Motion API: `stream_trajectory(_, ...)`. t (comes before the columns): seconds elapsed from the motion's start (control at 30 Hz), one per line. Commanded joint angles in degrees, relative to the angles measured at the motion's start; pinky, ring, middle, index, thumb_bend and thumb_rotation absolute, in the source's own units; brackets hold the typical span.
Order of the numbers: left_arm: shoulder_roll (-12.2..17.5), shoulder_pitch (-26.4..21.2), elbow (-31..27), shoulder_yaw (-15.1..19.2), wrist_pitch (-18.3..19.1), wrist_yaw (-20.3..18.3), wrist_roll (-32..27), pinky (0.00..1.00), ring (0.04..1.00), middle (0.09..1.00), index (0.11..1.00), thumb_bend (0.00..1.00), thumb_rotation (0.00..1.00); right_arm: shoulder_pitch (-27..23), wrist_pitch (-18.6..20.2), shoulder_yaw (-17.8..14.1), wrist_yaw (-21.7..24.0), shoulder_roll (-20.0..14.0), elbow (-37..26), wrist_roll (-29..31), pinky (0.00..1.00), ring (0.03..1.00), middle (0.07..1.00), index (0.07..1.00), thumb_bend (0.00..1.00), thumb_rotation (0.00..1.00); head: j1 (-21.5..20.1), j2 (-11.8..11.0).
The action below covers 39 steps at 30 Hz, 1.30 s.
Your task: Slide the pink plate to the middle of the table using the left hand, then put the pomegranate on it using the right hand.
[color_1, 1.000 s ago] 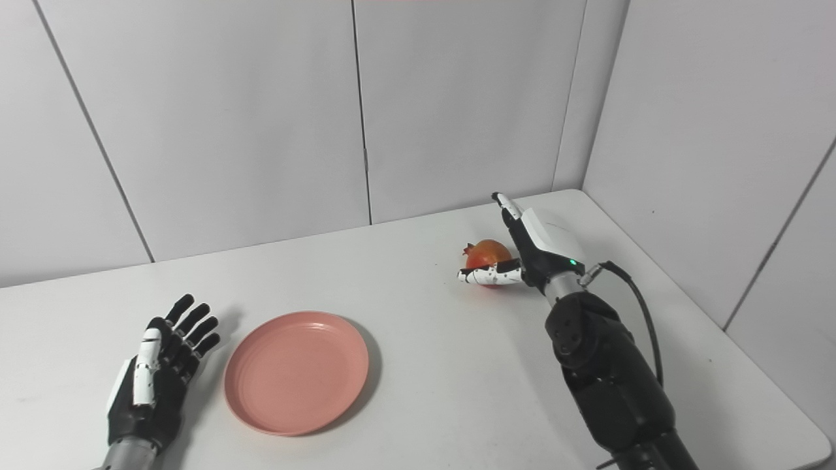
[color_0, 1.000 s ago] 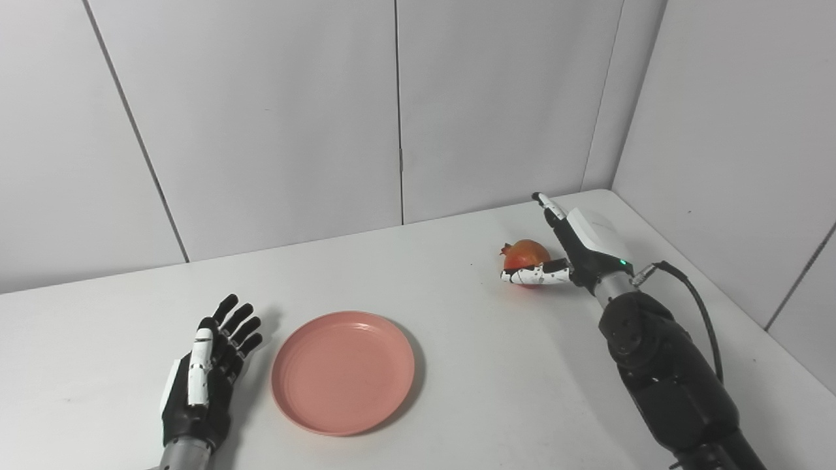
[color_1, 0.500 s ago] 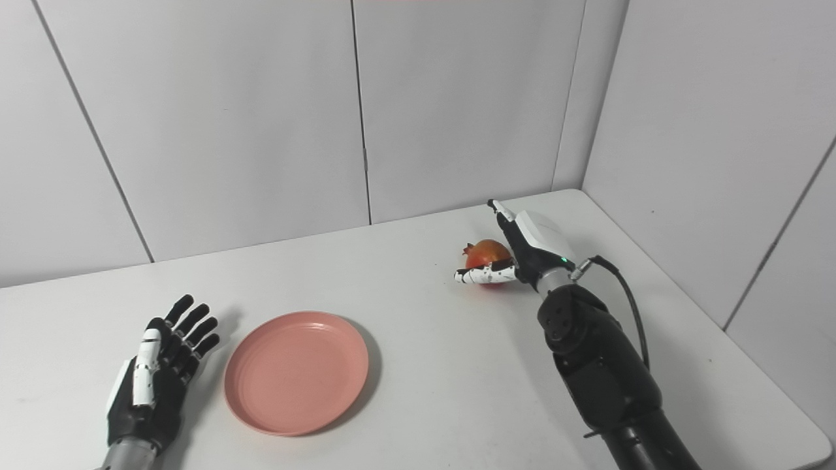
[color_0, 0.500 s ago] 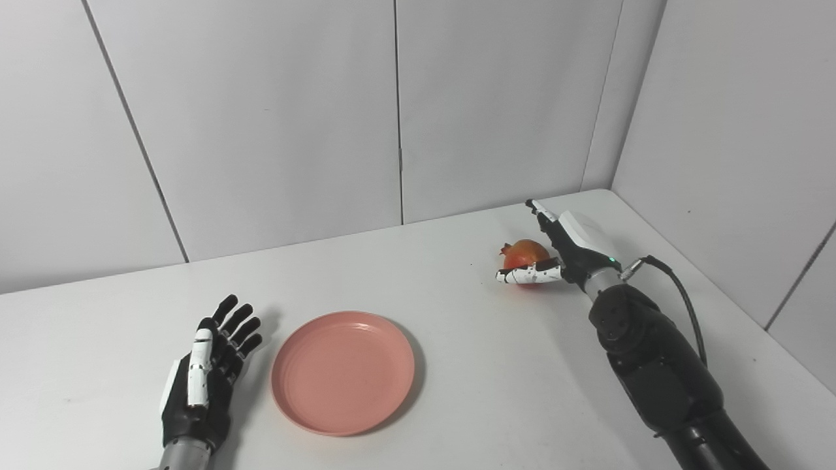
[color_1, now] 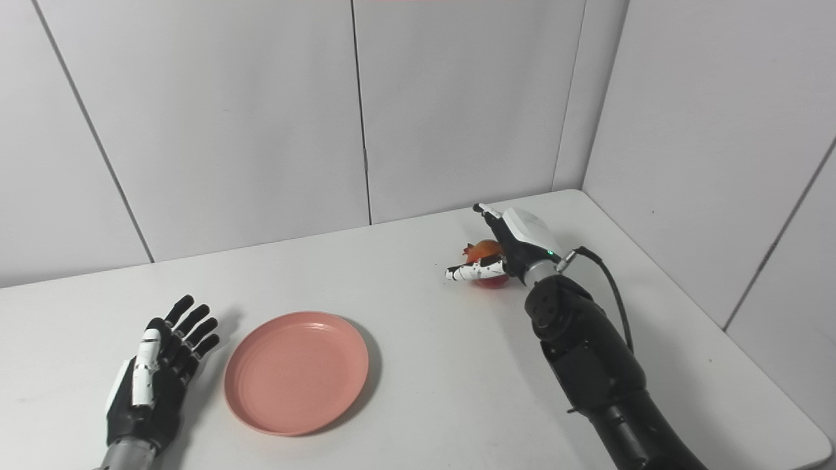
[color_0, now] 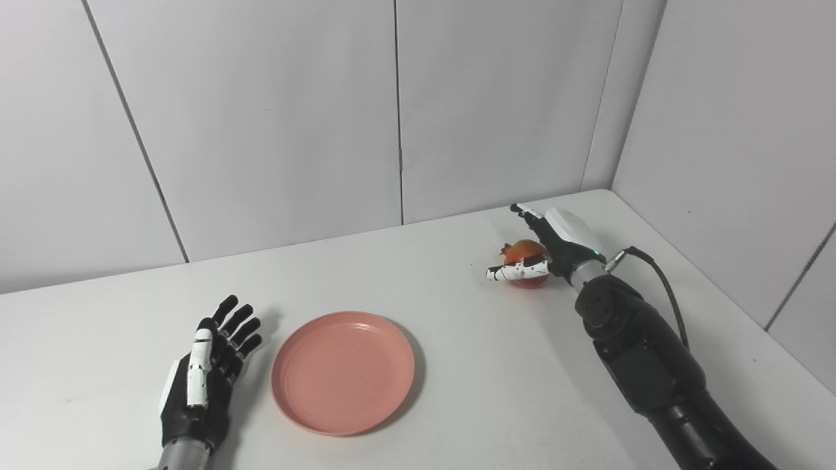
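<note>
The plate (color_0: 343, 372) lies on the counter (color_0: 457, 391) near its front edge. The left hand (color_0: 206, 382) rests just beside the plate, on its left. The pomegranate (color_0: 524, 253) sits well to the plate's right and farther back, with the right hand (color_0: 555, 245) around it, one of its fingers (color_0: 509, 272) crossing in front.

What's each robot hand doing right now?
Left robot hand: open, empty, beside the pink plate.
Right robot hand: open around the pomegranate, not yet closed.

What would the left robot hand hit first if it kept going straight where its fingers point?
Probably nothing: the left robot hand points past the plate over bare table toward the back wall.
</note>
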Motion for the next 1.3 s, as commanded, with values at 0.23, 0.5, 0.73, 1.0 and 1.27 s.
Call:
stream_trajectory(0.23, 0.65, 0.54, 0.49, -0.01, 2.05, 0.13, -0.35, 0.86, 0.863, 0.872, 0.857, 0.39, 1.0, -3.79, -0.57, 1.58, -1.6, -2.55, 2.11, -0.26, 0.75, 0.851, 0.88, 0.883, 0.99, 0.36, 0.03, 0.38)
stream_trajectory(0.5, 0.81, 0.59, 0.27, -0.15, 2.22, 0.16, -0.24, 0.86, 0.866, 0.876, 0.862, 0.4, 1.0, -3.65, -0.33, 2.64, -1.35, -3.25, 1.97, -0.41, 0.75, 0.848, 0.877, 0.865, 0.99, 0.34, 0.09, 0.84)
stream_trajectory(0.73, 0.76, 0.54, 0.19, -0.03, 2.21, 0.34, -0.21, 0.86, 0.861, 0.871, 0.858, 0.4, 1.0, -3.66, 3.55, 3.57, 1.45, -4.02, 0.49, -1.11, 0.77, 0.861, 0.895, 0.883, 0.98, 0.29, 0.03, 1.05)
stream_trajectory(1.0, 0.9, 0.54, 0.0, -0.19, 2.24, -0.01, -0.34, 0.86, 0.865, 0.876, 0.863, 0.41, 1.0, -3.24, 4.26, 3.27, -0.06, -3.55, 0.46, -0.89, 0.63, 0.731, 0.783, 0.78, 0.89, 0.15, 0.26, 1.38)
stream_trajectory(1.27, 0.77, 0.49, -0.24, -0.15, 2.87, 0.37, -0.28, 0.86, 0.865, 0.877, 0.863, 0.41, 1.0, -2.25, 3.25, 3.02, -2.72, -3.58, 1.4, -0.33, 0.49, 0.561, 0.614, 0.598, 0.71, 0.09, 0.42, 1.59)
